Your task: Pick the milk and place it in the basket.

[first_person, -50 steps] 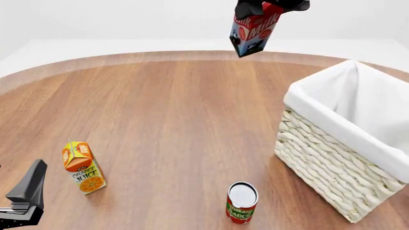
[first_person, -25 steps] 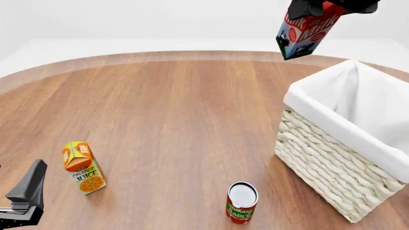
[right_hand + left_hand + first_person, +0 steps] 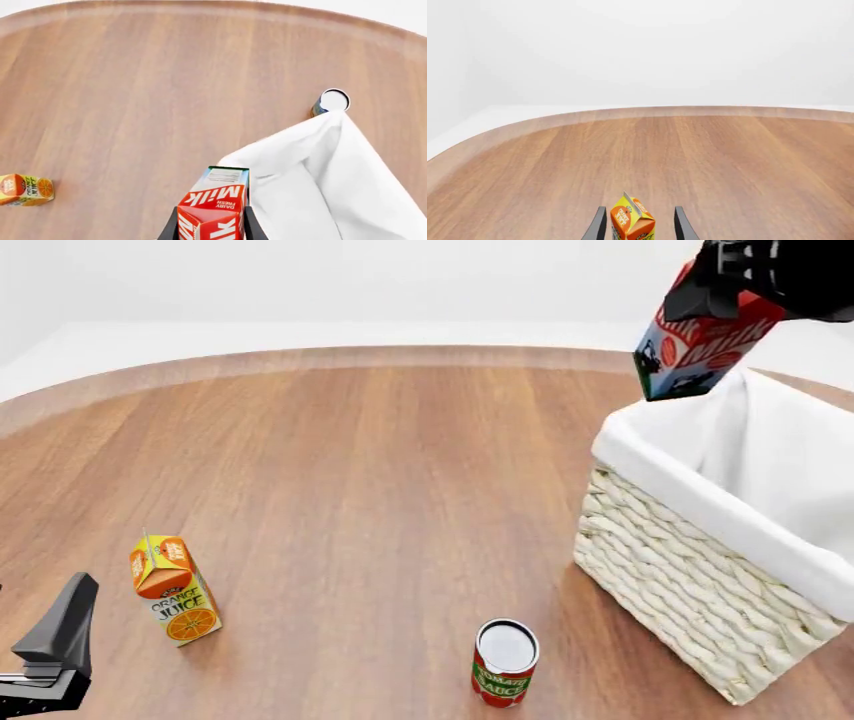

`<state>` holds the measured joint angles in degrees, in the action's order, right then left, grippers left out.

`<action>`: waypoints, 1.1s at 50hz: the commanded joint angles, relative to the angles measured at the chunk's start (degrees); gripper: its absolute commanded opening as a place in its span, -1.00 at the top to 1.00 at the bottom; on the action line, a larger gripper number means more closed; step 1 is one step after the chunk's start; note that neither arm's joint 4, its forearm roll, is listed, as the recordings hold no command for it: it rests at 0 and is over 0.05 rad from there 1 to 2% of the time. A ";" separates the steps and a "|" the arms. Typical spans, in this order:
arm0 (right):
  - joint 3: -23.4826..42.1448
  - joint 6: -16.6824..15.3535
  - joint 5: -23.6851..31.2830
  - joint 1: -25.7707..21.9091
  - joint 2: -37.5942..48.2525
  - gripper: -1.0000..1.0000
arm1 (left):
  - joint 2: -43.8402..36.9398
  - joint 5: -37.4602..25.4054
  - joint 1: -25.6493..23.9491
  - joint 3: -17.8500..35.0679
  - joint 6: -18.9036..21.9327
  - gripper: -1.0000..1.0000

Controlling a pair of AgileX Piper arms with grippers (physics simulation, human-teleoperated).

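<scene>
The basket (image 3: 694, 570) runs off the front view's right edge, hiding its far side.

Right claw (image 3: 721, 290) raised high, clamped; left claw (image 3: 54, 660) low, parted.

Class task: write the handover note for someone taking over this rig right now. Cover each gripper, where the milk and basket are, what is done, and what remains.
Right gripper: shut on the milk, holding it tilted in the air over the basket's far-left rim.
Left gripper: open, low near the table's near-left edge, with the orange juice carton ahead of it.
Done: milk picked and carried to the basket.
Left: move it over the lined opening, lower, release.
</scene>
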<state>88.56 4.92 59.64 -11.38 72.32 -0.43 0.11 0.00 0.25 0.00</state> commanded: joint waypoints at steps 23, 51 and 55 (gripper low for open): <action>-10.03 3.10 -3.95 9.50 -5.47 1.00 | 0.00 0.00 0.00 0.00 0.00 -1.00; -14.10 1.85 -4.61 16.74 -5.84 1.00 | 0.00 0.00 0.00 0.00 0.00 -1.00; -15.53 1.96 -5.18 17.72 -5.72 1.00 | 0.00 0.00 0.00 0.00 0.00 -1.00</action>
<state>74.67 5.20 55.40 3.96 67.05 -0.43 0.11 0.00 0.25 0.00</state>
